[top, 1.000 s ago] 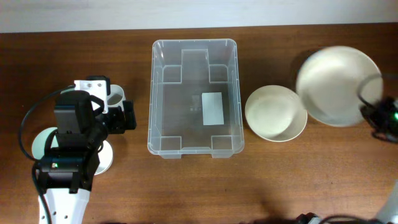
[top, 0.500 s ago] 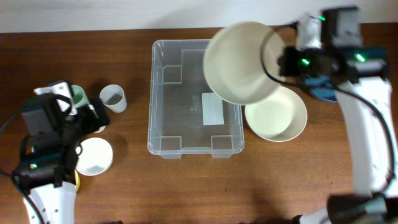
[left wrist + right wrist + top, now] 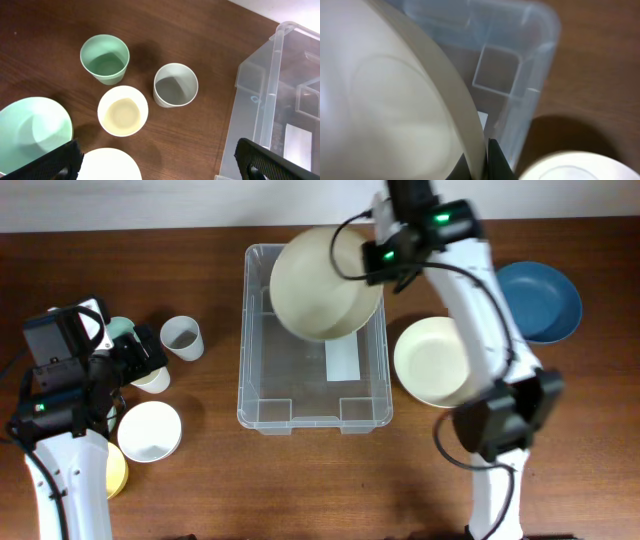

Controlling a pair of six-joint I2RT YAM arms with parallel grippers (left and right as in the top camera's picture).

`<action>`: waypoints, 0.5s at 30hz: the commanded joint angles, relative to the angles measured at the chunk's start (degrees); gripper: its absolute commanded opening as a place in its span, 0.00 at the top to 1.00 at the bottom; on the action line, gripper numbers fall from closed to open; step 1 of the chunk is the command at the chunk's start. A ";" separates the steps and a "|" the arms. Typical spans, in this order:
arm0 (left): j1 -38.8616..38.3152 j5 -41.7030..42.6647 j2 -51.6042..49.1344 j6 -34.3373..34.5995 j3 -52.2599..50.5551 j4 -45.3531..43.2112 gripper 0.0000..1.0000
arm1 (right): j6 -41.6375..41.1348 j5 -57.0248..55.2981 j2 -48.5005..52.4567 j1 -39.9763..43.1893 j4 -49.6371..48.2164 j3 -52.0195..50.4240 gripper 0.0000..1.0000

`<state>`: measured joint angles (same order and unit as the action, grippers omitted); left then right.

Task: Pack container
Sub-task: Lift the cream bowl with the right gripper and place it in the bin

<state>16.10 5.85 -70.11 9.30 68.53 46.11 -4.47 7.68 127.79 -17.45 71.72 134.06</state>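
Observation:
The clear plastic container stands in the middle of the table with a white label on its base. It also shows in the left wrist view and the right wrist view. My right gripper is shut on the rim of a large cream bowl and holds it tilted above the container's far half; the bowl fills the left half of the right wrist view. My left gripper is open and empty above the cups at the left.
A green cup, a grey cup and a cream cup stand left of the container, with a white bowl and a pale green bowl. A cream bowl and a blue plate lie at the right.
My right arm has carried the large cream bowl leftward, from over the container's right rim to above its far half. My left arm has shifted slightly left.

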 commanded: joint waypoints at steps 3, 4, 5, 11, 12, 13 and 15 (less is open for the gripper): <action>0.20 0.87 0.04 0.50 1.53 0.04 0.01 | -0.22 -4.17 6.47 -2.86 -2.16 1.31 0.96; 0.20 0.87 0.04 0.50 1.53 0.07 0.01 | -0.24 -4.28 7.21 -3.17 -3.02 1.31 0.96; 0.20 0.87 0.04 0.50 1.53 0.07 0.00 | -0.24 -4.37 7.67 -3.17 -3.74 1.31 0.96; 0.20 0.85 0.04 0.50 1.53 0.04 0.00 | -0.20 -5.01 8.57 -3.15 -7.80 1.27 0.92; 0.20 0.85 0.04 0.50 1.53 0.04 0.00 | -0.20 -5.03 8.57 -3.15 -8.41 1.27 0.92; 0.20 0.85 0.04 0.50 1.53 0.04 0.00 | -0.20 -5.03 8.57 -3.15 -8.68 1.27 0.90; 0.20 0.85 0.04 0.50 1.53 0.04 0.00 | -0.20 -5.03 8.57 -3.15 -8.74 1.27 0.84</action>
<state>16.10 5.85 -70.08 9.30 68.60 46.13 -4.54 3.51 137.32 -20.67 63.16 134.15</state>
